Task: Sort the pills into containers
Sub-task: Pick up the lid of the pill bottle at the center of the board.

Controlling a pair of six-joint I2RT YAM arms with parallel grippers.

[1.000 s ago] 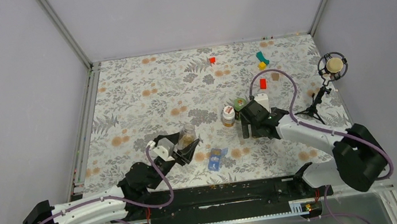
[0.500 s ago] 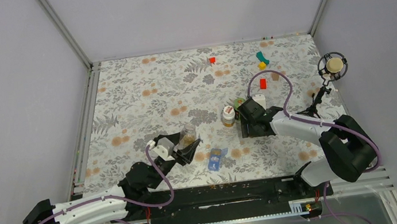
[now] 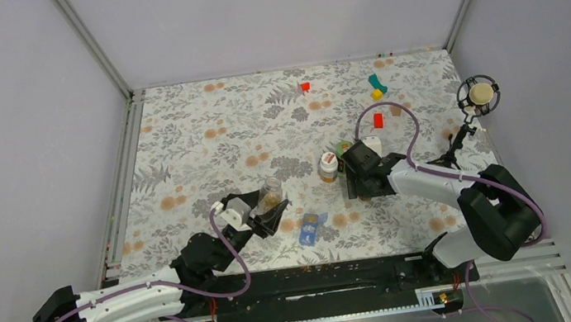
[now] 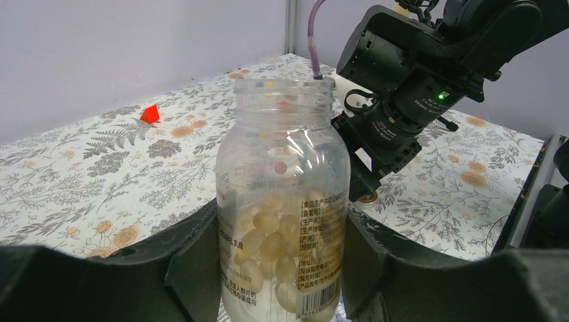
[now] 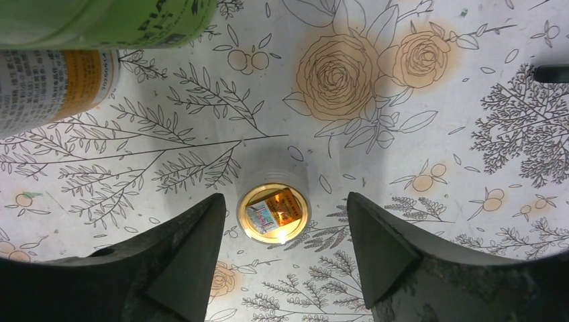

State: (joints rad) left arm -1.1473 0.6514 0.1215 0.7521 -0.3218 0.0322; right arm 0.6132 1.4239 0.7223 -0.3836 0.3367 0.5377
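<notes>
Right claw has narrowed from its widest spread and now sits beyond and to the right of the pill box, astride a small round cap on the surface. Jaws spread, gaps on both sides, nothing pinched. Left claw, just left of the pill box, is unchanged, pinching an uncapped pill bottle upright. Judgement: cap pickup pending; box contents too small to tell

White ground, grey fern print, tan-orange roses across tablecloth. Pale yellow pills in clear bottle, white label with black print and barcode. Translucent blue pill box; red block, second red block, teal block, yellow block. Bright green bottle, white-and-orange bottle, gold-rimmed cap. White-and-black arms, purple cable. Lilac-grey walls.
</notes>
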